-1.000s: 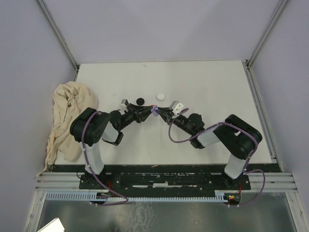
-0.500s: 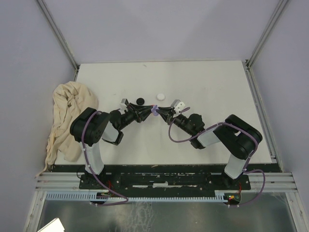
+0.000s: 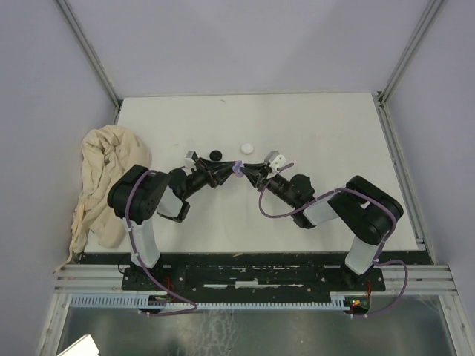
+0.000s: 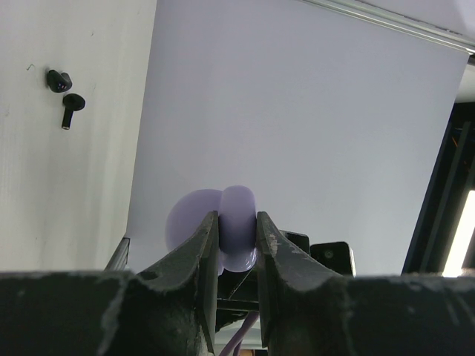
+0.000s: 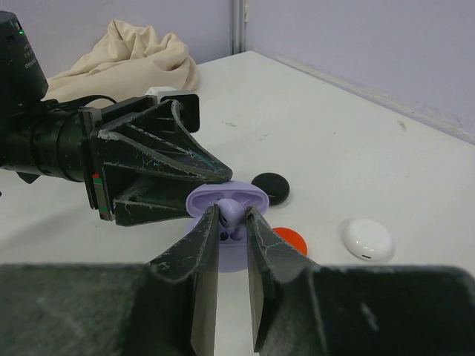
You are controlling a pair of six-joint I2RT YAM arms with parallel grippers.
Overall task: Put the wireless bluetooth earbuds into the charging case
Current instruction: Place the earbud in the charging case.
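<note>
Left fingers (image 4: 202, 248) clamp the rigid lilac charging case (image 4: 239, 216). Right fingers (image 5: 202, 248), nearly shut, pinch the light, likely slippery lilac earbud (image 5: 232, 213).

no readable text, no labels, no brands, no numbers in any view

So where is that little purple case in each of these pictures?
Top external: the lilac case is mid-table, where the two tool tips meet.
Left wrist: the lilac case low centre, pinched in the left tool.
Right wrist: the lilac case centre, lid open, behind the right tool and its lilac earbud.
Shared landmark: the left tool, clamped on it in every view.
</note>
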